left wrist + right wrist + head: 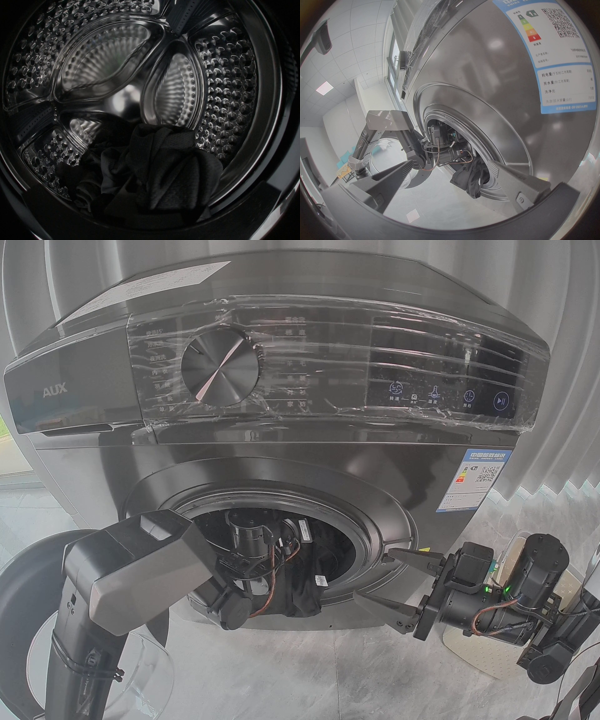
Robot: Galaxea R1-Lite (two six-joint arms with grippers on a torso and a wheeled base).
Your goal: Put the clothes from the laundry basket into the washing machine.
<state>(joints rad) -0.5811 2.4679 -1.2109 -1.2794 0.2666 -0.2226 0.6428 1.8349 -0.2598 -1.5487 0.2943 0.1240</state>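
Two arms, two poses. My left arm [137,571] is bent at the elbow in front of the washing machine [325,452], forearm pointing in, w/ the wrist [250,537] through the round opening and inside the drum [225,78]. The left gripper is nearly together, holding the clothes. The wrist cam on that side looks straight into the drum, where the dark clothes [162,168] hang bunched from the gripper's fingers. From the head view a fold of the dark fabric [300,590] hangs over the lower edge of the opening, just below my left wrist. My right gripper [372,575] sits outside the machine, low, on the right side of the opening, tips pointing toward it. Its jaws are spread wide apart w/ nothing between them and aren't touching the machine front. The right forearm runs back and to the right, roughly level. The machine's door [25,615] stands swung open at the left, behind my left arm. A pale perforated thing [481,652] on the floor behind my right wrist is prob. the laundry basket, but too much is covered to be sure.
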